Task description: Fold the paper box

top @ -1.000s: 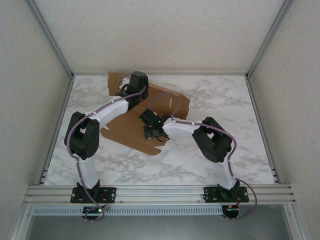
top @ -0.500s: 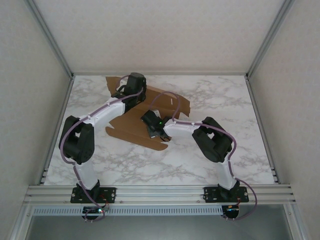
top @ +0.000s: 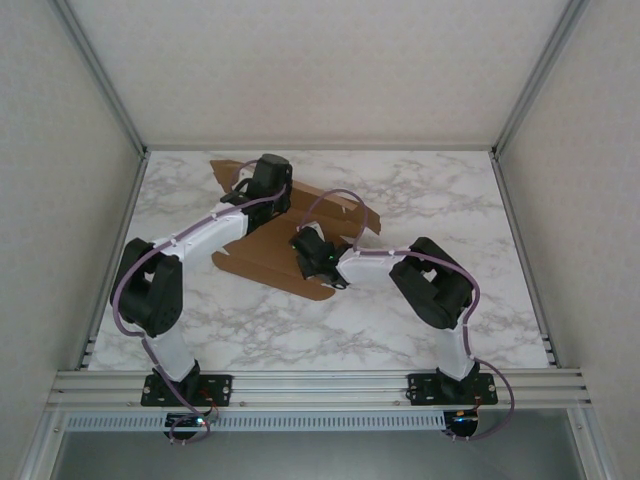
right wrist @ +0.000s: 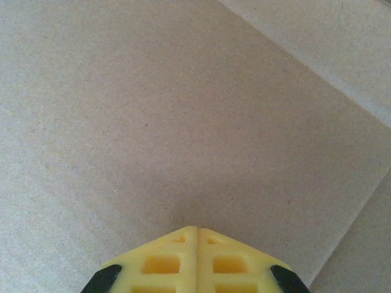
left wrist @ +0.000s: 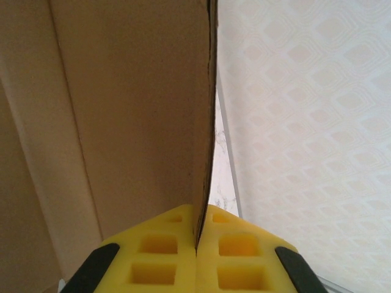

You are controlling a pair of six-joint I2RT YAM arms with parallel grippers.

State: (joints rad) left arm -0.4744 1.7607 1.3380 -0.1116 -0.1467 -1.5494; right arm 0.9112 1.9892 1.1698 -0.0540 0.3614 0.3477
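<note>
Left tool (left wrist: 197, 215) pinches the paper box (left wrist: 134, 110) edge; right tool (right wrist: 197, 232), clenched, over its panel.

left gripper (left wrist: 198, 223) clamped, right gripper (right wrist: 197, 235) closed

The top external camera sits high above and behind the two arm bases (top: 186, 386). It tilts down and forward, far enough back to take in the whole marble worktop (top: 440, 190) and the enclosure walls (top: 330, 70).

The left wrist camera rides just behind the left pincer (left wrist: 197, 213). It looks along the yellow fingers (left wrist: 159, 250) and up the face of a raised flap of the paper box (left wrist: 134, 110) at very close range, with patterned wall on the right.

The right wrist camera looks past the right pincer (right wrist: 197, 231) straight onto a flat cardboard panel, nearly against it.

All three views share the paper box.
</note>
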